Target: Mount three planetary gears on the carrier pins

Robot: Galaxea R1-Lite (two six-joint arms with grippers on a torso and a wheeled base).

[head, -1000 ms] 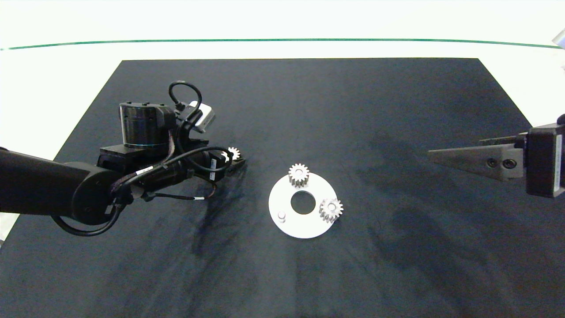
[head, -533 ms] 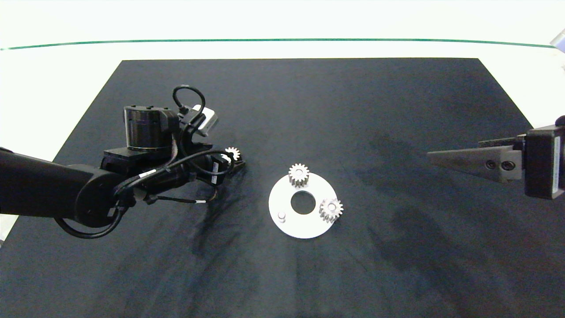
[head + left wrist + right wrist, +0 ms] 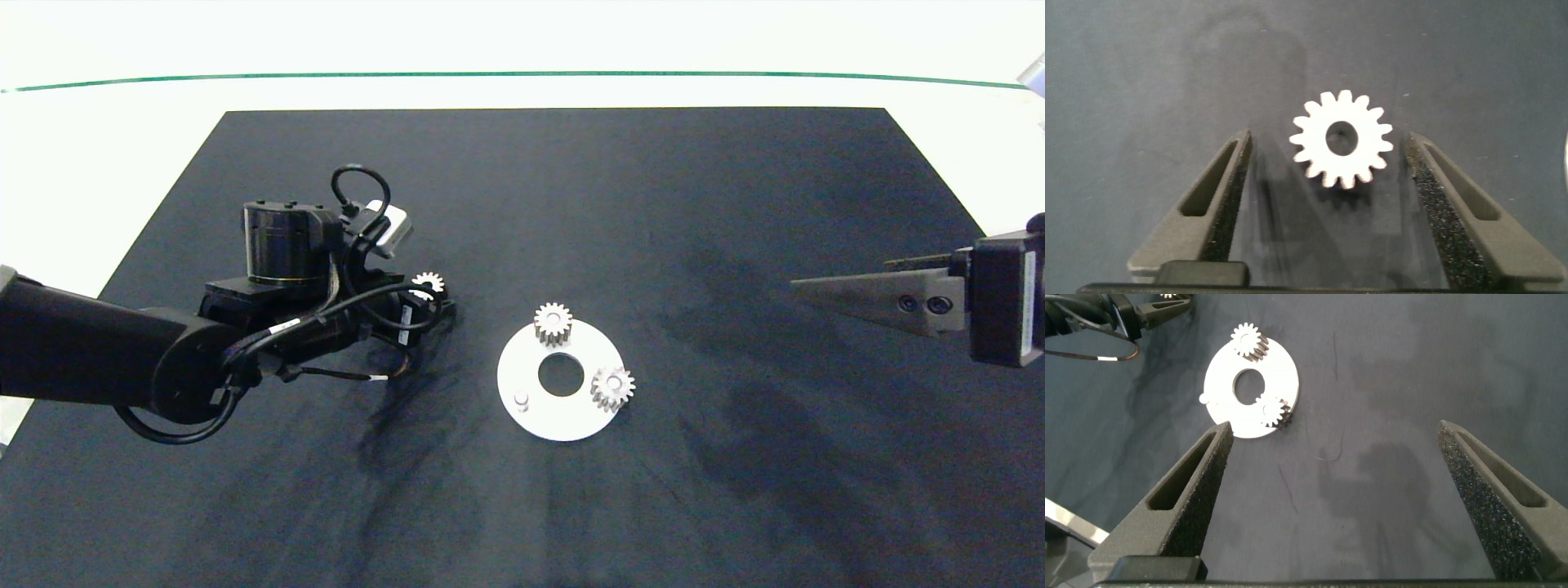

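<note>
So the counter (image 3: 245,90) is white with a big black mat (image 3: 571,204) spread over most of it, and everything sits on that mat. The left arm (image 3: 90,359) reaches in from the left side and its left pincer (image 3: 1327,192) hangs over the loose third gear (image 3: 1341,139), which lies flat on the mat, left of the disc and a fair way from it — the fingers (image 3: 1212,204) are spread wide on either side of the gear with a clear gap to the teeth on both sides, so nothing is gripped. The right pincer (image 3: 1343,469) is parked out at the right edge of the mat, well apart from the parts, fingers spread wide and holding nothing. Near the middle sits the white disc (image 3: 563,420) with its centre hole. Two gears are already on their pins: the far gear (image 3: 553,322) at the disc's far rim and the right gear (image 3: 612,387) at its right rim. The last bare pin (image 3: 522,399) sticks up at the near-left of the disc with nothing on it.
</note>
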